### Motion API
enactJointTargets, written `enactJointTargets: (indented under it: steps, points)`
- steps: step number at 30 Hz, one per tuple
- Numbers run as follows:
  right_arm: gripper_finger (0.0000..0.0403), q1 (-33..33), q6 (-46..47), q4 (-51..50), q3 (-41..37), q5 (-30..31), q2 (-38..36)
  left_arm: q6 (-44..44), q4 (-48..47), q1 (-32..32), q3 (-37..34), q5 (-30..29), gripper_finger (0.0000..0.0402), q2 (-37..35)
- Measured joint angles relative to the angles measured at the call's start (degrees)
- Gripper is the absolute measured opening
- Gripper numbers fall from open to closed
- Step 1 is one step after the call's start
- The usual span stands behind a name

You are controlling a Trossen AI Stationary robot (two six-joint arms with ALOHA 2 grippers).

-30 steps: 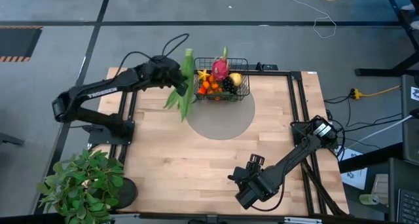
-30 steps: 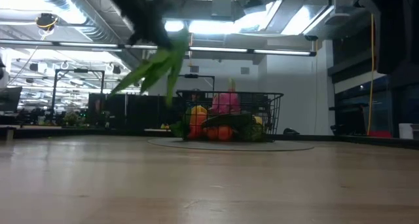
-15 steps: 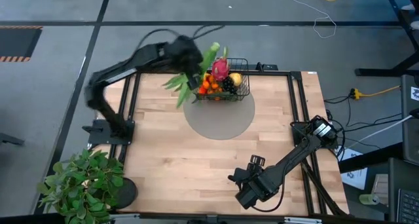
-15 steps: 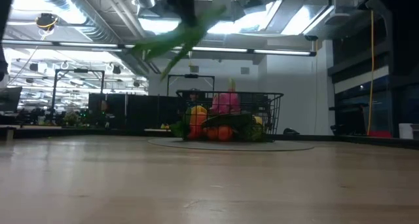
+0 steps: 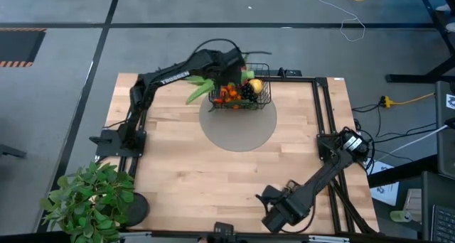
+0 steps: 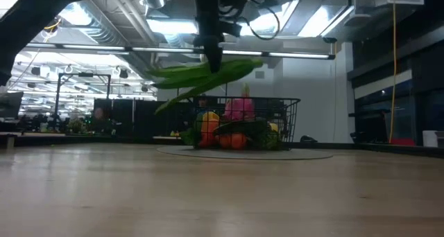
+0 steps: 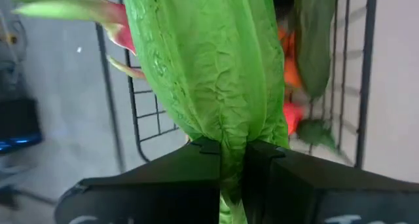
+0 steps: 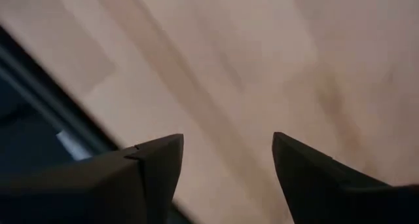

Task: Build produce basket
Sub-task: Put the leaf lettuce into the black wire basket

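left gripper (image 6: 215,62): clamped on corn (image 6: 208,74), held level above basket (image 6: 288,119) (already holding other produce) | basket: table's (image 5: 213,179) far edge | right gripper (image 8: 226,160): jaws wide, empty, near edge

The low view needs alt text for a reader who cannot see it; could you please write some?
The left gripper comes down from above, shut on a green corn husk held level in the air over a black wire basket of produce on a wooden table.

Grey floor (image 5: 64,8) with dark seams, ceiling strip lights (image 6: 229,51), potted plant (image 5: 89,199), loose cables (image 5: 334,15)
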Motion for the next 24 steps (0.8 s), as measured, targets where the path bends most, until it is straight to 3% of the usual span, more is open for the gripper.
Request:
enactJointTargets:
  steps: [6,13,24]
  points:
    - [0.0223,5.46,15.57,-0.64,0.0,-9.67,0.0,4.99,0.45,-2.1,0.26,-4.7,0.0004,0.92]
    - [0.0223,11.3,31.71,-4.2,0.0,-11.26,0.0,5.06,8.89,-1.91,0.26,-4.58,0.0002,0.96]
    - [0.0223,11.98,33.94,-6.46,0.0,-9.78,0.0,9.29,15.44,-2.52,0.26,-0.35,0.0003,0.96]
